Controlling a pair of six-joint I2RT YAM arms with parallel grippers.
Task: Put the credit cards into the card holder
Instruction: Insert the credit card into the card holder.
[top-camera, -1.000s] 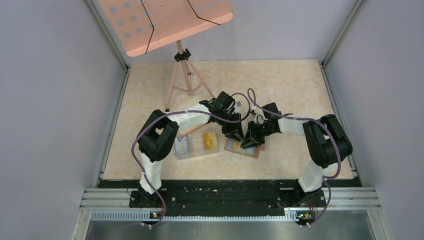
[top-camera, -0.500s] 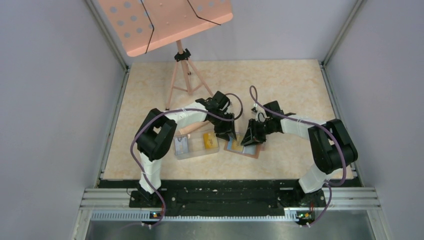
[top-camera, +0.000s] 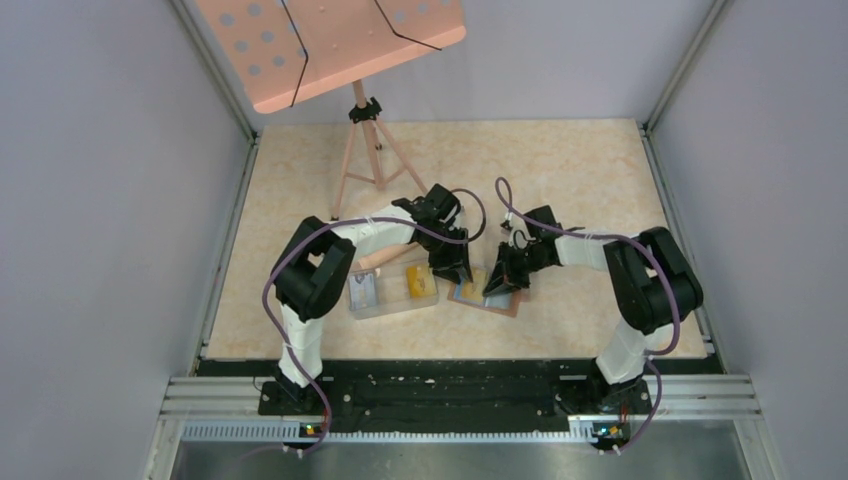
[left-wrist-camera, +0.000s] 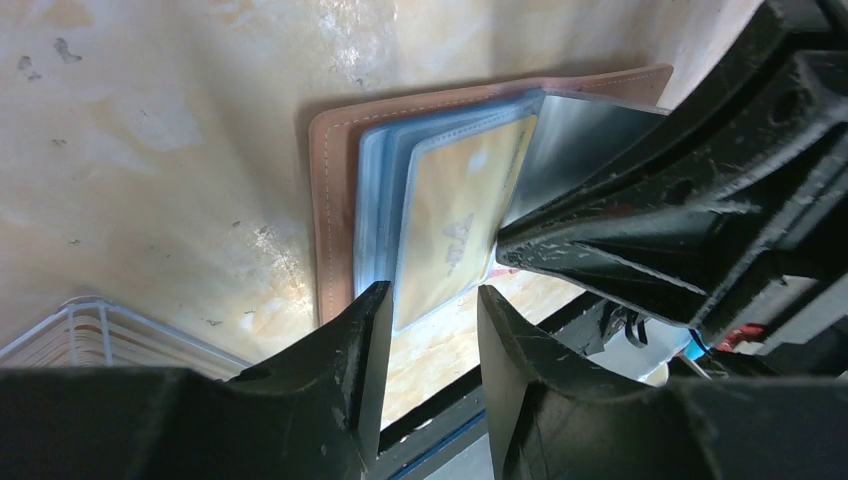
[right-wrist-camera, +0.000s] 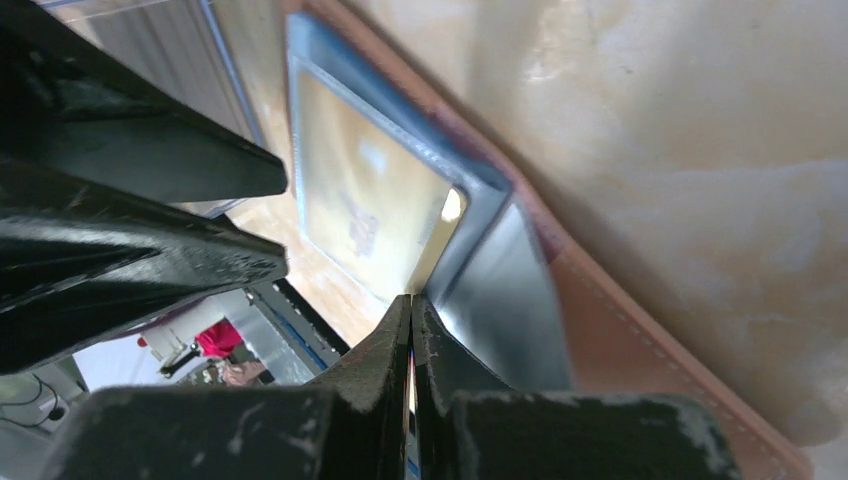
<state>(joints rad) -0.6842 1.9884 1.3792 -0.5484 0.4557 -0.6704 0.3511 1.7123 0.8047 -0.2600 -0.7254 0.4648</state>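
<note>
The brown card holder (top-camera: 505, 303) lies open on the table, right of the tray. One clear sleeve with a yellow credit card (left-wrist-camera: 455, 215) in it lies nearly flat on the holder (left-wrist-camera: 335, 200). My right gripper (right-wrist-camera: 411, 305) is shut on that sleeve's corner, with a thin edge between its fingers. The yellow card (right-wrist-camera: 355, 200) faces the right wrist camera. My left gripper (left-wrist-camera: 430, 300) hangs open just off the sleeve's free edge, with nothing between its fingers. In the top view the left gripper (top-camera: 455, 270) and right gripper (top-camera: 497, 283) almost meet over the holder.
A clear tray (top-camera: 392, 307) left of the holder contains a yellow card (top-camera: 420, 280) and a grey-blue card (top-camera: 363, 290). A pink music stand (top-camera: 330, 45) rises on a tripod (top-camera: 365, 160) at the back left. Grey walls enclose the table.
The right gripper has opened and then shut on the sleeve. The left gripper came down toward the tray and opened a little. The yellow sleeve lies nearly flat between the two grippers.
</note>
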